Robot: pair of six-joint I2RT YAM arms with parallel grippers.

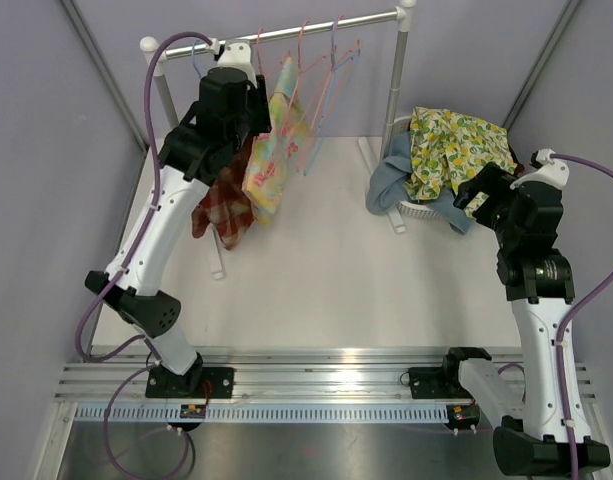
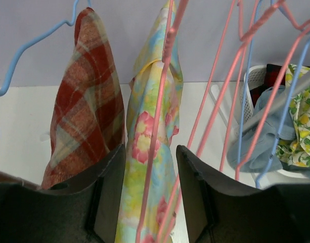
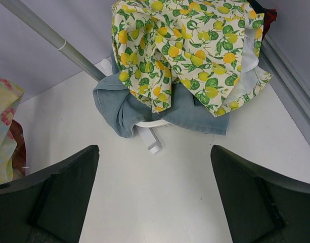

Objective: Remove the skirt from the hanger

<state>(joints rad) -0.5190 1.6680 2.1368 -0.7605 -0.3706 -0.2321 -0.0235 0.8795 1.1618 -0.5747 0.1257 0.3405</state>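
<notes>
Two garments hang from the rail (image 1: pixel 286 30) at the upper left of the top view: a red plaid garment (image 1: pixel 221 210), then the floral skirt (image 1: pixel 271 150) on a pink hanger (image 2: pixel 157 126) just to its right. The left gripper (image 2: pixel 150 149) has its jaws parted on either side of that skirt, with fabric and hanger wire between them, not pinched. Further right, several bare pink and blue hangers crowd together, and their count is unclear. One white basket (image 2: pixel 255 78) at the right holds several cloths, including a lemon-print cloth (image 1: pixel 451 150) over a denim cloth (image 1: pixel 391 175) that spills over the rim. The right gripper (image 3: pixel 155 149) has its jaws spread wide and empty above the counter (image 1: pixel 316 270).
</notes>
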